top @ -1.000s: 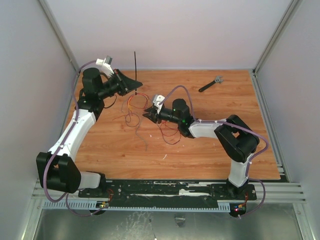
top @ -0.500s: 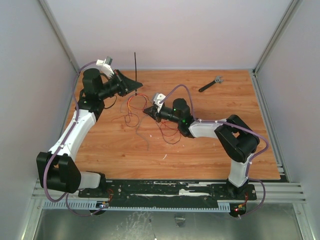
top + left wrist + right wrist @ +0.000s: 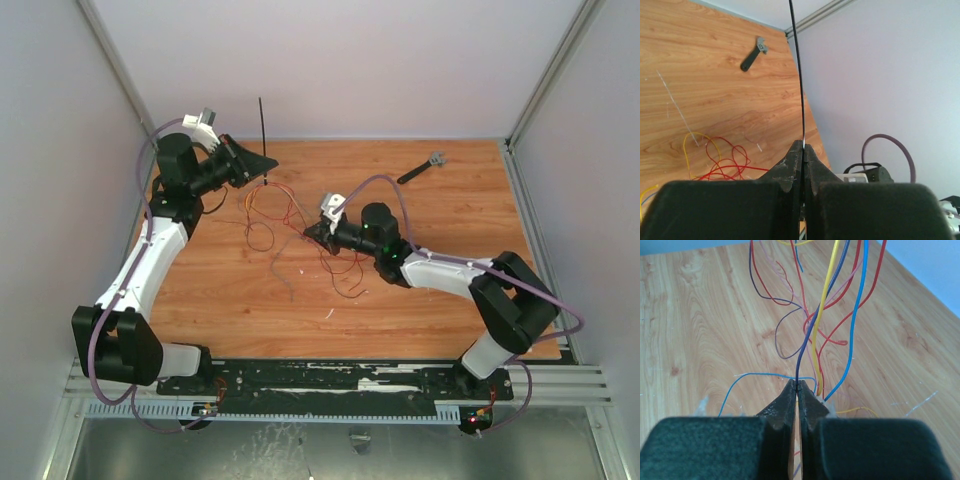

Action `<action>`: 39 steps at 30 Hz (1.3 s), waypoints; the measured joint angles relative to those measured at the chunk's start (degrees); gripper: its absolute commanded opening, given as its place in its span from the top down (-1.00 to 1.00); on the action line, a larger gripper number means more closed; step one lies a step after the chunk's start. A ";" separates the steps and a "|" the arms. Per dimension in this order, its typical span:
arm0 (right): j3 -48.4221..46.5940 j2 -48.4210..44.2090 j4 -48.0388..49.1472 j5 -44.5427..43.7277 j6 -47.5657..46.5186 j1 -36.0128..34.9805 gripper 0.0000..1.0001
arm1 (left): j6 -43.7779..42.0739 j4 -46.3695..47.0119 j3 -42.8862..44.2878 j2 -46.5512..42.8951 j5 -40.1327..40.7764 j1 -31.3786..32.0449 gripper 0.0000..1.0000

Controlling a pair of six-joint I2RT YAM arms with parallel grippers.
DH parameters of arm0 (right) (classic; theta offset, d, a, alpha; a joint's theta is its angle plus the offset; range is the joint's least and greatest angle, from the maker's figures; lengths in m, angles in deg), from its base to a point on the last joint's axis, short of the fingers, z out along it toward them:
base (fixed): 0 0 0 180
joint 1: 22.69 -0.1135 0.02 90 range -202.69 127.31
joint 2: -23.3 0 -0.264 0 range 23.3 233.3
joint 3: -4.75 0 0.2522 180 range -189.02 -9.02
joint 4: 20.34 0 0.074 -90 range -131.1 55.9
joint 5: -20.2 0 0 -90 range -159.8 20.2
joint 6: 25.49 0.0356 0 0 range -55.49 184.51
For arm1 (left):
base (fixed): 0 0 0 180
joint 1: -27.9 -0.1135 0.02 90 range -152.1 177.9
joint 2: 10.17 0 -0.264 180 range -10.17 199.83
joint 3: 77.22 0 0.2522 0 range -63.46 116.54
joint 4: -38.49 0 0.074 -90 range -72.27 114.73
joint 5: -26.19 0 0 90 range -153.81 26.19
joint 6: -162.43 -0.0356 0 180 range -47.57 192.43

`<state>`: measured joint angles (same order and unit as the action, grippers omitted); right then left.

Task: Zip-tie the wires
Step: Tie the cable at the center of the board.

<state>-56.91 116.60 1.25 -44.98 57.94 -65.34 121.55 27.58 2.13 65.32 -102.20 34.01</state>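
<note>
Left hand [image 3: 803, 150]: clenched on the lower end of the zip tie [image 3: 799, 75], which stands up from the fingertips as a thin black strip at the rear left of the tabletop [image 3: 420, 320].

Right hand [image 3: 798, 387]: clenched on the wires [image 3: 814, 360]; a dark strand is pinched between the tips (red, yellow and blue strands pass just beside them). The tangle spreads across the wood between the two hands.

Small black tool [image 3: 420, 168]: lies well apart, rear right.

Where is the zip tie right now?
In the top view, on the far left of the table: the zip tie sticks up, pinched in the left gripper, just beyond the wires.
</note>
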 measured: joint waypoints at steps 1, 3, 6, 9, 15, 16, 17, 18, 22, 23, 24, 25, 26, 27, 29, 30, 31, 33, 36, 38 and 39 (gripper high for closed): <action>0.22 -1.03 -0.90 -0.24 -0.02 0.09 1.00 | 0.00 0.00 0.00 0.00 0.00 -0.02 1.00; 0.48 -2.64 -2.34 -0.44 -0.13 0.35 1.00 | -0.02 0.00 0.00 0.00 -0.02 -0.04 1.00; 0.92 -4.70 -4.98 -0.83 -0.26 1.16 1.00 | -0.02 0.00 0.00 0.00 -0.02 -0.13 1.00; 2.12 -7.15 -7.10 -1.27 -0.42 2.43 1.00 | -0.02 0.00 0.00 0.00 -0.02 -0.46 1.00; 5.75 -12.74 -10.29 -1.53 -0.48 7.13 1.00 | 0.00 0.00 0.00 0.00 -0.04 -0.90 1.00; 5.97 -13.42 -10.80 -1.57 -0.50 7.85 1.00 | 0.00 0.00 0.00 0.00 -0.04 -0.92 1.00; 6.19 -14.08 -11.26 -1.60 -0.52 8.59 1.00 | 0.00 0.00 0.00 0.00 -0.04 -0.96 1.00; 6.32 -14.71 -11.58 -1.64 -0.55 9.25 1.00 | 0.00 0.00 0.00 0.00 -0.07 -1.01 1.00; 6.40 -16.28 -12.81 -1.64 -0.79 10.95 1.00 | 0.00 0.00 0.00 0.00 -0.04 -1.16 1.00; 6.40 -16.57 -13.11 -1.62 -0.83 11.26 1.00 | 0.00 0.00 0.00 0.00 -0.07 -1.16 1.00; 6.40 -16.79 -13.33 -1.60 -0.87 11.41 1.00 | 0.00 0.00 0.00 0.00 -0.07 -1.16 1.00; 6.40 -16.92 -13.53 -1.57 -0.94 11.58 1.00 | 0.00 0.00 0.00 0.00 -0.07 -1.16 1.00; 6.40 -17.03 -13.75 -1.57 -0.98 11.69 1.00 | 0.00 0.00 0.00 0.00 -0.07 -1.16 1.00; 6.40 -17.14 -14.12 -1.55 -1.01 11.85 1.00 | 0.00 0.00 0.00 0.00 -0.07 -1.16 1.00; 6.45 -17.29 -14.58 -1.55 -1.03 12.13 1.00 | 0.00 0.00 0.00 0.00 -0.07 -1.18 1.00; 6.47 -17.33 -14.69 -1.53 -1.01 12.31 1.00 | 0.00 0.00 0.00 0.00 -0.07 -1.18 1.00; 6.51 -17.35 -14.73 -1.51 -1.01 12.46 1.00 | 0.00 0.00 0.00 0.00 -0.07 -1.18 1.00; 6.67 -17.49 -14.78 -1.33 -0.98 12.85 1.00 | 0.00 0.00 0.00 0.00 -0.07 -1.25 1.00; 7.06 -17.88 -14.75 -0.92 -0.94 13.60 1.00 | 0.00 0.00 0.00 0.00 -0.07 -1.49 1.00; 7.10 -17.97 -14.78 -0.74 -0.92 13.97 1.00 | 0.00 0.00 0.00 0.00 -0.07 -1.55 1.00; 7.10 -18.05 -14.75 -0.59 -0.90 14.14 1.00 | 0.00 0.00 0.00 0.00 -0.09 -1.55 1.00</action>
<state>-49.81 98.54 -13.50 -45.57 57.04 -51.20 121.55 27.58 2.13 65.32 -102.29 32.46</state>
